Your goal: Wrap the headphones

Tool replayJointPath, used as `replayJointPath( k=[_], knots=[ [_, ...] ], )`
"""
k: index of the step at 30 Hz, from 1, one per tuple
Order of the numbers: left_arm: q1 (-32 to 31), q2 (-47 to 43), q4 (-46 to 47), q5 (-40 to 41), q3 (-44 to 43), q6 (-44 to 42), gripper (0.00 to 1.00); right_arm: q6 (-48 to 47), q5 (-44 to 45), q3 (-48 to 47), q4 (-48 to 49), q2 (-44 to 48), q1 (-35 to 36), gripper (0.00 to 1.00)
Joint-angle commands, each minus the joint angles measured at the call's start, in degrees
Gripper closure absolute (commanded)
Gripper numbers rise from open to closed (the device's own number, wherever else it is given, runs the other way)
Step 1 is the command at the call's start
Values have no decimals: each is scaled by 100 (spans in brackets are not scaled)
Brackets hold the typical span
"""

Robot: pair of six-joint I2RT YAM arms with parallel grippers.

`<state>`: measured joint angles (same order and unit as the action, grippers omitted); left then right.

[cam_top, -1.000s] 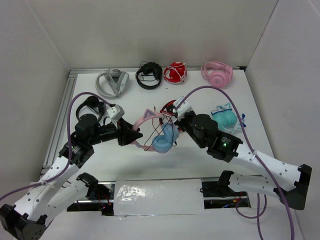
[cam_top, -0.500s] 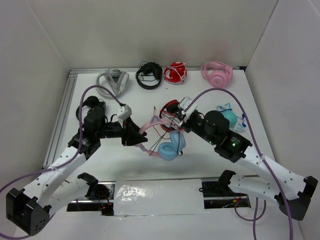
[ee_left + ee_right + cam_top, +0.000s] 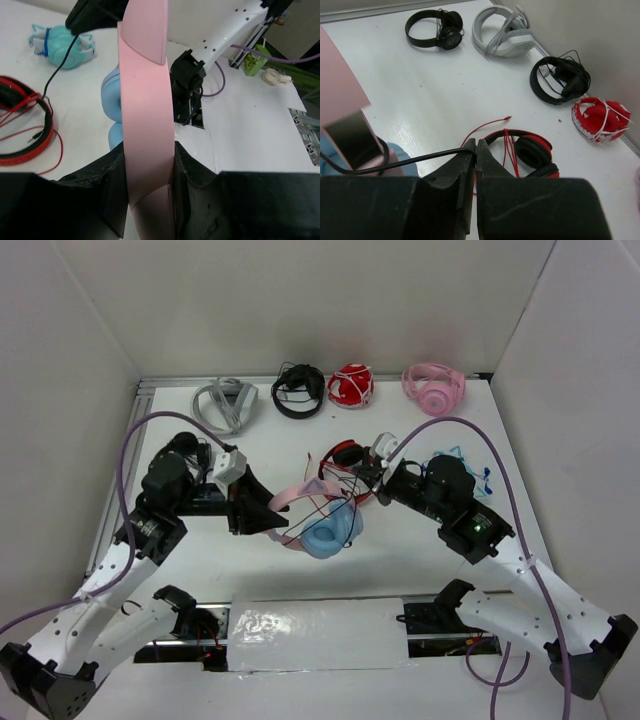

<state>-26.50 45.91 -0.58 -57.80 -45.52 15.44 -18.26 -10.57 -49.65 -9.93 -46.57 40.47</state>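
The headphones (image 3: pixel 322 525) have a pink headband (image 3: pixel 298 494) with cat ears and light blue ear cups (image 3: pixel 328 530), and are held off the table at its middle. My left gripper (image 3: pixel 276 521) is shut on the pink headband (image 3: pixel 146 125), which runs upright between the jaws; a blue ear cup (image 3: pixel 111 97) shows behind it. My right gripper (image 3: pixel 362 480) is shut on the thin black cable (image 3: pixel 410 162), pinched at the fingertips of that gripper (image 3: pixel 476 148). The cable runs left toward the headphones.
Red-and-black headphones (image 3: pixel 345 454) with a loose red cable lie just under my right gripper (image 3: pixel 532 150). Along the back stand grey-white (image 3: pixel 225 405), black (image 3: pixel 298 390), red (image 3: pixel 351 386) and all-pink (image 3: pixel 434 387) headphones. Teal ones (image 3: pixel 450 476) lie right; black ones (image 3: pixel 183 445) left.
The headphones and my left gripper have shifted a little toward the front. My right gripper has stayed in about the same place with the black cable.
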Motion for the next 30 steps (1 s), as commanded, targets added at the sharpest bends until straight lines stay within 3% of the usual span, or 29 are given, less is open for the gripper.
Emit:
replayJointPath(
  k=[1, 9, 13, 19, 30],
  knots=[
    [-110, -275, 216, -1461, -475, 292, 100, 59, -339, -36, 387, 104, -408, 93],
    [-110, -74, 286, -1716, -1117, 793, 100, -72, -1789, -203, 518, 86, -426, 82],
    [-110, -38, 514, -2041, -1153, 969, 100, -265, -2010, -326, 546, 253, -443, 67],
    [-110, 14, 1040, -2226, -995, 1461, 100, -284, -2537, -520, 580, 245, -435, 65],
    [-110, 32, 2552, -2095, -854, 3061, 100, 613, -3663, -221, 2162, -739, -286, 62]
  ],
)
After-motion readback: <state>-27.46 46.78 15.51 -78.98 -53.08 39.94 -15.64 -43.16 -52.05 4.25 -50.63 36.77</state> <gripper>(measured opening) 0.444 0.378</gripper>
